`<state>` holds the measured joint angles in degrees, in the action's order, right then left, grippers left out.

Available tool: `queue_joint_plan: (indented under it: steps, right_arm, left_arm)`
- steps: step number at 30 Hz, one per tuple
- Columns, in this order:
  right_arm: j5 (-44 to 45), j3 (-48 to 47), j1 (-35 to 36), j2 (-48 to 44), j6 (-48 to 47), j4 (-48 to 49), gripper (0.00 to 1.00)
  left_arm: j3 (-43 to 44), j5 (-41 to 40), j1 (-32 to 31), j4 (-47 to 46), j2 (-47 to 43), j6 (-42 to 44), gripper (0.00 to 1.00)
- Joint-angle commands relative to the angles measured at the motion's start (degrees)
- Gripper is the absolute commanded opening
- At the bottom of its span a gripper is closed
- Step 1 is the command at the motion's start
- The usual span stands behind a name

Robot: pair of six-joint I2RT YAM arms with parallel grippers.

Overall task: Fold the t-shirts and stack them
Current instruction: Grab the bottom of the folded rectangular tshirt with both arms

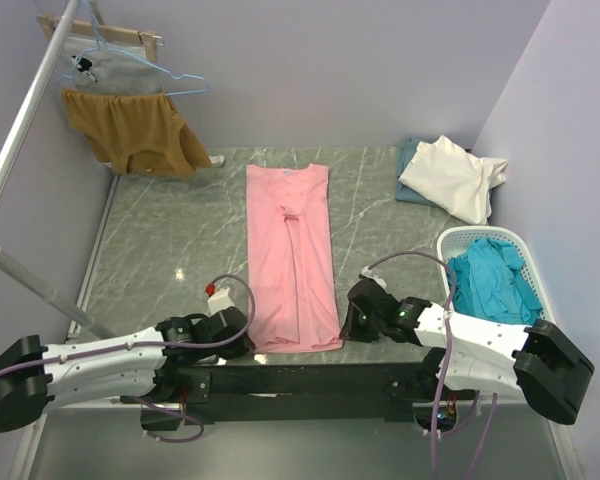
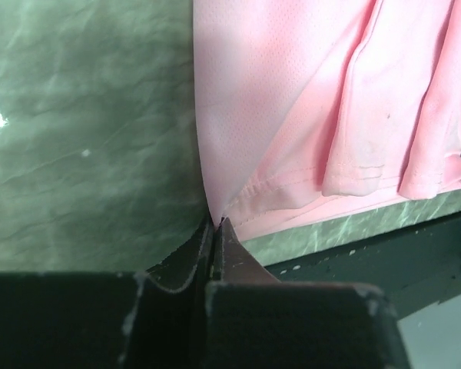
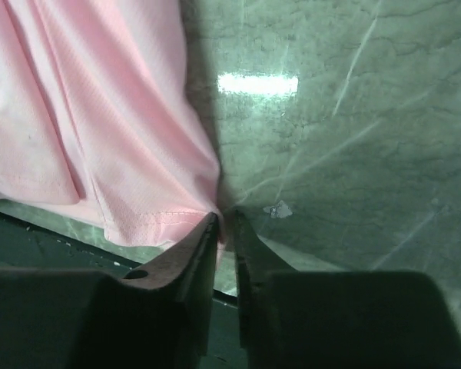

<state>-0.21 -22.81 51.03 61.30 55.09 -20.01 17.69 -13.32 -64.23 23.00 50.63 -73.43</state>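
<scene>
A light pink t-shirt (image 1: 291,255) lies lengthwise on the table's middle, sides folded in, collar at the far end. My left gripper (image 1: 242,338) is shut on its near left hem corner (image 2: 215,217). My right gripper (image 1: 348,322) is slightly open at its near right hem corner (image 3: 219,217). A cream-white t-shirt (image 1: 454,178) lies folded on a grey-blue t-shirt (image 1: 412,160) at the back right. Teal t-shirts (image 1: 490,280) fill the basket.
A white basket (image 1: 453,243) stands at the right edge. A mustard-brown garment (image 1: 130,132) and a grey garment (image 1: 110,70) hang on a rack at the back left. A white rail (image 1: 25,120) slants along the left. A black bar (image 1: 300,375) runs along the near edge.
</scene>
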Motion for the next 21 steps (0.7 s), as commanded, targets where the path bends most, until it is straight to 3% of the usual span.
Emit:
queue_joint_plan:
  steps: [1,2,5,6,10,15,18,21]
  right_arm:
    - [3.72,0.74,0.30,-0.21,0.11,-5.83,0.31]
    - [3.29,0.83,0.22,-0.21,-0.24,-5.31,0.39]
    - [2.15,0.66,0.30,-1.09,-0.42,-4.07,0.50]
    - [1.36,0.57,0.22,-1.79,-0.86,-3.55,0.55]
    - [-1.79,0.83,0.22,-2.94,-0.95,-0.65,0.59]
    - [-7.61,2.50,0.39,1.45,-0.51,6.81,0.57]
    - [-11.48,3.56,0.65,5.05,-0.42,11.47,0.53]
    - [-13.33,3.39,1.09,7.69,-0.68,13.68,0.44]
  left_arm:
    - [-3.02,0.67,-0.37,7.49,-3.52,-1.37,0.13]
    - [-2.75,0.40,-0.29,7.58,-4.04,-1.02,0.23]
    - [-1.09,-0.65,-0.29,7.85,-3.70,0.65,0.54]
    - [-0.73,-0.83,-0.29,7.93,-3.44,0.92,0.58]
    - [0.41,-1.53,-0.29,7.23,-2.82,2.24,0.61]
    - [-0.20,-0.22,-0.29,3.73,-0.89,2.59,0.57]
    - [-0.73,0.92,-0.29,1.00,0.78,2.76,0.50]
    - [-1.43,2.24,-0.29,-0.59,2.19,2.76,0.34]
